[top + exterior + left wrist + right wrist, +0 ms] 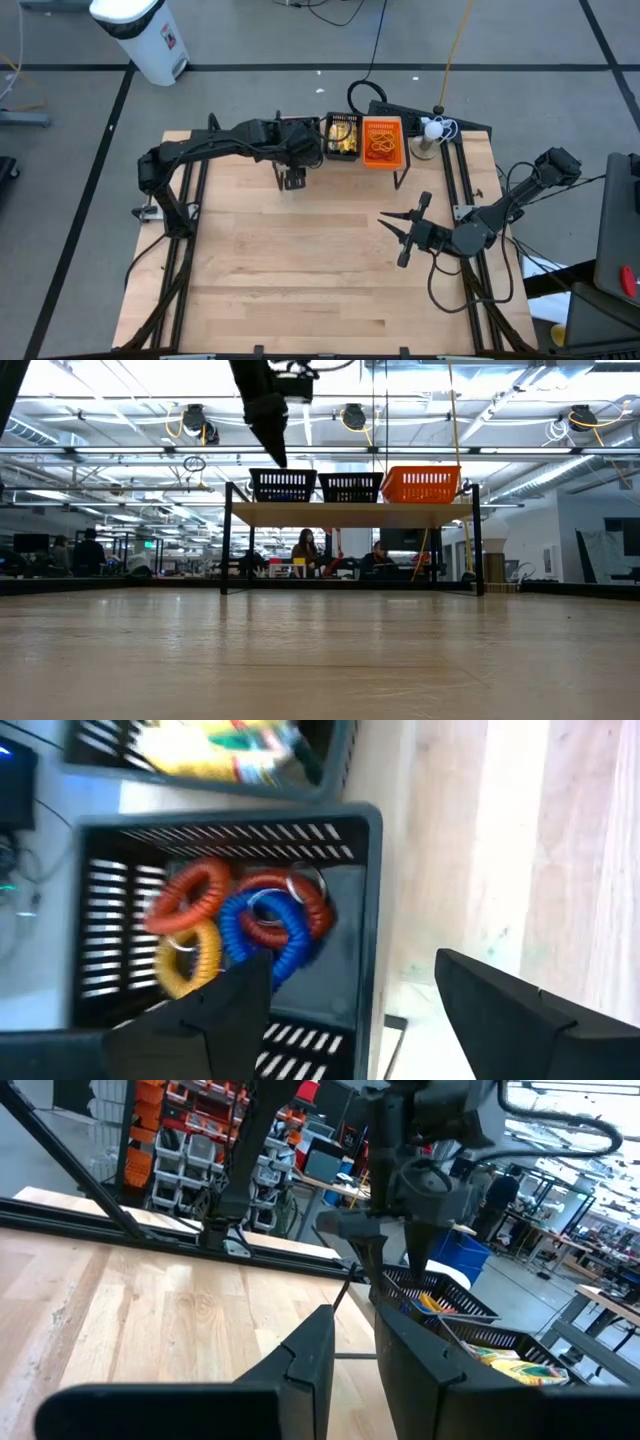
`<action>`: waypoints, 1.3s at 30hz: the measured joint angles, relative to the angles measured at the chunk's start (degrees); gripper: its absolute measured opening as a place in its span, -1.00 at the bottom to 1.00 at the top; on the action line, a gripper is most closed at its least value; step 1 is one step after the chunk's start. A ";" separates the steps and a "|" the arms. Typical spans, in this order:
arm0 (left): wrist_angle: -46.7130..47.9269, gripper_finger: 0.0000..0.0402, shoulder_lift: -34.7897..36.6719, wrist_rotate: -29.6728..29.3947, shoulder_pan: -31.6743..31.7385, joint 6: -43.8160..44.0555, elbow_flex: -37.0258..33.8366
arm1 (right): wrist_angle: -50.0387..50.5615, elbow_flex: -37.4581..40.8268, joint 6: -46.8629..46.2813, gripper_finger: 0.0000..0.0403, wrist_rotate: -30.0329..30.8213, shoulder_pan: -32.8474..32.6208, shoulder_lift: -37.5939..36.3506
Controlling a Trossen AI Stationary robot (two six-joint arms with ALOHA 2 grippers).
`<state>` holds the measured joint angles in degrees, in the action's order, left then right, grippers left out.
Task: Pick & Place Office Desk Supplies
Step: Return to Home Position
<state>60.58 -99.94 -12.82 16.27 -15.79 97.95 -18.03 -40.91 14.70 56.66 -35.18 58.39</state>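
Three baskets stand in a row on a raised shelf at the table's far edge. The leftmost black basket (365, 890) holds coiled loops (240, 920) in red-orange, blue and yellow. The middle black basket (341, 136) holds yellow pieces (225, 745). The orange basket (382, 141) holds more loops. My left gripper (350, 970) hangs open just above the leftmost basket (283, 485), pointing steeply down, with nothing between its fingers. My right gripper (395, 235) waits level over the table's right part, its fingers (310, 1350) only a narrow gap apart and empty.
The shelf (350, 513) stands on thin dark legs (226, 550) above the bare wooden tabletop (300, 260). A small white object (432, 130) sits right of the orange basket. Dark rails (180, 250) run along both sides of the table. People sit far behind the table.
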 joint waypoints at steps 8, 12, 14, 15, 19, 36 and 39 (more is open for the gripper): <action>2.30 0.39 1.60 -3.85 -5.72 2.68 10.77 | -0.60 0.00 0.98 -0.66 -0.02 0.00 0.00; 3.98 0.40 1.74 -3.03 -11.18 8.05 17.59 | -0.46 0.00 -0.33 -0.66 -0.02 0.00 0.00; 4.84 0.40 1.72 0.19 -14.59 10.55 19.57 | 0.39 0.00 -1.61 -0.66 -0.26 -0.07 0.00; 5.51 0.40 1.62 2.15 -16.44 11.82 20.36 | 1.20 0.00 -2.29 -0.66 -1.23 -0.07 0.00; 10.37 0.40 1.55 5.94 -24.12 17.08 20.78 | 5.75 0.00 -7.36 -0.66 -5.85 -0.15 0.00; 5.21 0.40 3.27 -20.33 -49.57 49.46 -19.87 | 26.62 3.61 -36.43 -0.66 -16.01 -3.75 -5.15; -7.46 0.40 3.98 -19.64 -50.68 51.52 -29.67 | 18.66 8.96 -35.17 -0.66 -15.50 -3.67 -6.57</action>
<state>53.13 -95.96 -32.46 -34.42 35.73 68.28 0.64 -31.94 -20.48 41.17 -38.85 51.82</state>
